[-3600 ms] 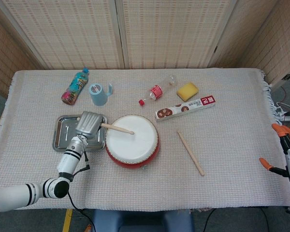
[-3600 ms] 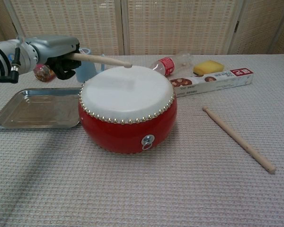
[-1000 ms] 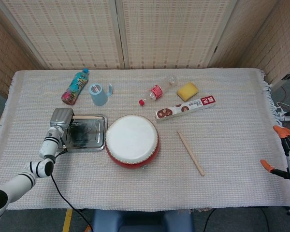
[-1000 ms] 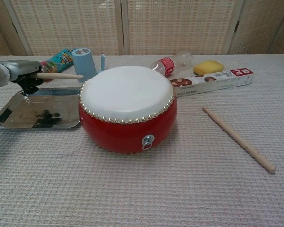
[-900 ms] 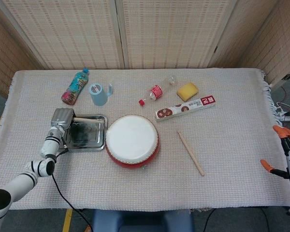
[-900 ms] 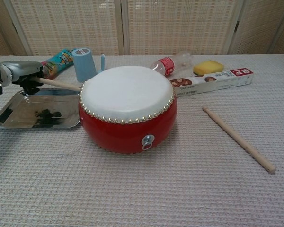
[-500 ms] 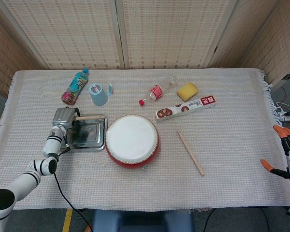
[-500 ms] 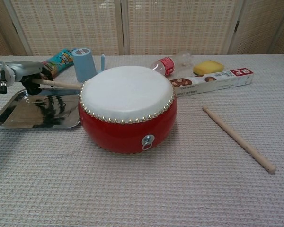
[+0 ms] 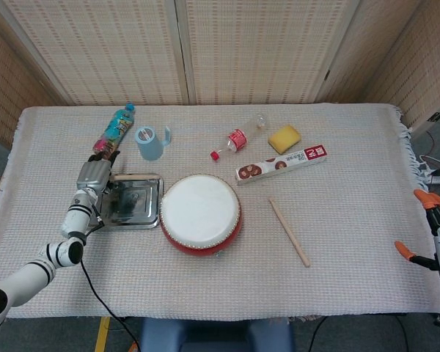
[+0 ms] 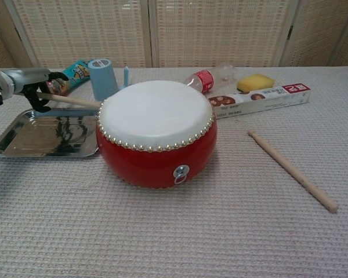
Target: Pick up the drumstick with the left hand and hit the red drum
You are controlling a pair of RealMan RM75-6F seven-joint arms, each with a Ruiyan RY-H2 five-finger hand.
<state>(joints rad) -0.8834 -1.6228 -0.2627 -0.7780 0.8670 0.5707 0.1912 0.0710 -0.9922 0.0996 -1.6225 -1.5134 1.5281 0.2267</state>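
left hand point(image 10: 30, 78) raised, fingers parting, right hand point(image 9: 438, 233) idle, fingers apart

A staged test room — woven folding screens point(image 9: 183, 51) behind a cloth-covered table point(image 9: 352, 242) — not a home

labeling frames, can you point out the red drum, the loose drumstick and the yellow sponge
red drum point(image 10: 156, 156), chest view, on its red side wall
loose drumstick point(image 9: 289, 232), head view, mid-shaft
yellow sponge point(image 9: 284, 137), head view, middle of its top face

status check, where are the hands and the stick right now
Left hand over the metal tray, drumstick at its fingers, grip unclear. Stick off the red drum. Right hand idle at table's edge, holding nothing. Second stick lies loose.
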